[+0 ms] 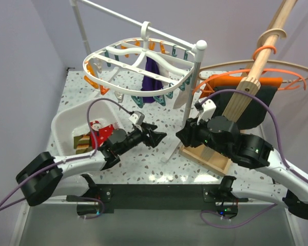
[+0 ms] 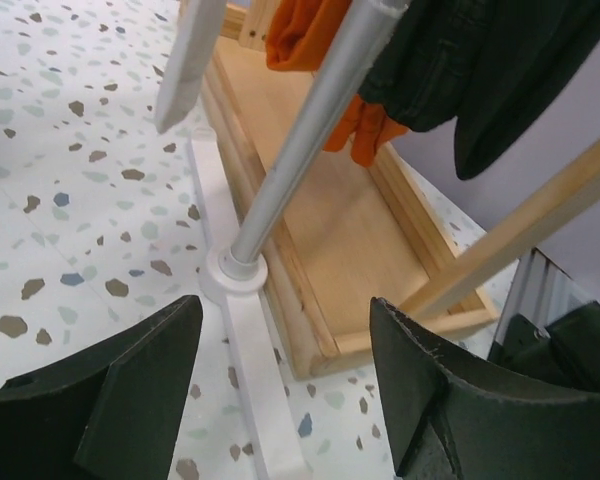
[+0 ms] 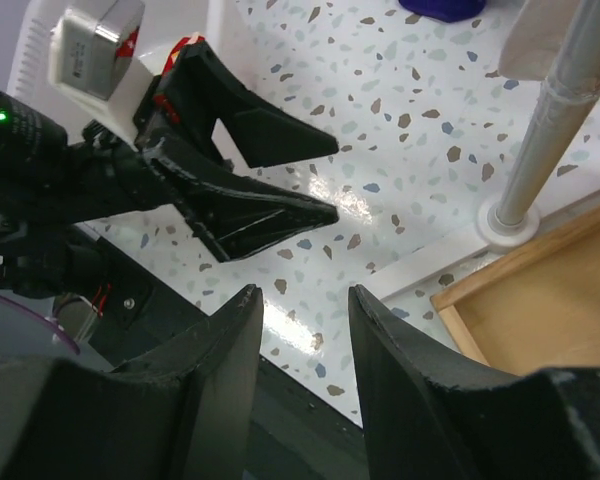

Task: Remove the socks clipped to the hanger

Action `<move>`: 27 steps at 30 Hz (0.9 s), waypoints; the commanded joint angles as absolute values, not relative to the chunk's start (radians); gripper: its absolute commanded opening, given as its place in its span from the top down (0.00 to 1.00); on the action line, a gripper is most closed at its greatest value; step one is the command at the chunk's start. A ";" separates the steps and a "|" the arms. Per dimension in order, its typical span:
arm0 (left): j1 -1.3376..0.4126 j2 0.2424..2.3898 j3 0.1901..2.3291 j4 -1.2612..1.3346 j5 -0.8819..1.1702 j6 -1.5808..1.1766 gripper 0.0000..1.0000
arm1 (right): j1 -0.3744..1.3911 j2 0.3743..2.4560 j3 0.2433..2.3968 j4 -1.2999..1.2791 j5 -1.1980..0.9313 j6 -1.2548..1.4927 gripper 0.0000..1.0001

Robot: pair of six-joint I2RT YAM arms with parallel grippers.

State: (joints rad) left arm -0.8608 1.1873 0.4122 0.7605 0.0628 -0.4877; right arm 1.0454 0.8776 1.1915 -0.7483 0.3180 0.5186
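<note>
The white oval hanger (image 1: 124, 89) with orange and teal clips hangs from a white rail at the back. A dark purple sock (image 1: 153, 77) hangs clipped inside it, and a white sock (image 1: 180, 97) hangs at its right end. A red sock (image 1: 106, 131) and a striped sock (image 1: 84, 142) lie in the white basin (image 1: 61, 120). My left gripper (image 1: 159, 136) is open and empty, well above the table below the hanger; it also shows in its own wrist view (image 2: 285, 320). My right gripper (image 1: 183, 134) is open and empty, facing the left one (image 3: 302, 298).
The white rack pole (image 2: 300, 140) and its foot (image 2: 250, 350) stand between the grippers. A wooden stand with a tray base (image 1: 210, 156) holds orange (image 1: 256, 81) and black cloths (image 1: 256, 110) at the right. Thin orange and wooden hangers (image 1: 292, 69) hang above them.
</note>
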 commanded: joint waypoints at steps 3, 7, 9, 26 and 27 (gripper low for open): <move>-0.873 1.400 0.628 1.013 -0.053 -0.348 0.23 | 1.043 0.851 1.243 -0.741 0.356 0.545 0.56; -0.871 1.610 0.770 1.072 -0.126 -0.249 0.20 | 1.045 0.831 1.218 -0.703 0.344 0.546 0.56; -0.871 1.675 0.871 1.057 -0.150 -0.201 0.19 | 1.043 0.828 1.219 -0.696 0.327 0.551 0.56; -0.861 1.919 1.063 1.108 -0.273 -0.054 0.17 | 1.043 0.764 1.255 -0.756 0.319 0.568 0.55; -0.854 1.927 1.075 1.117 -0.246 -0.055 0.18 | 1.043 0.759 1.241 -0.750 0.319 0.574 0.55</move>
State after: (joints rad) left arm -0.8661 1.8912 1.0176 1.0176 -0.2481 -0.1070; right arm 1.0485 0.7895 1.2449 -0.7719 0.2886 0.5312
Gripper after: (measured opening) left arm 0.835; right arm 0.442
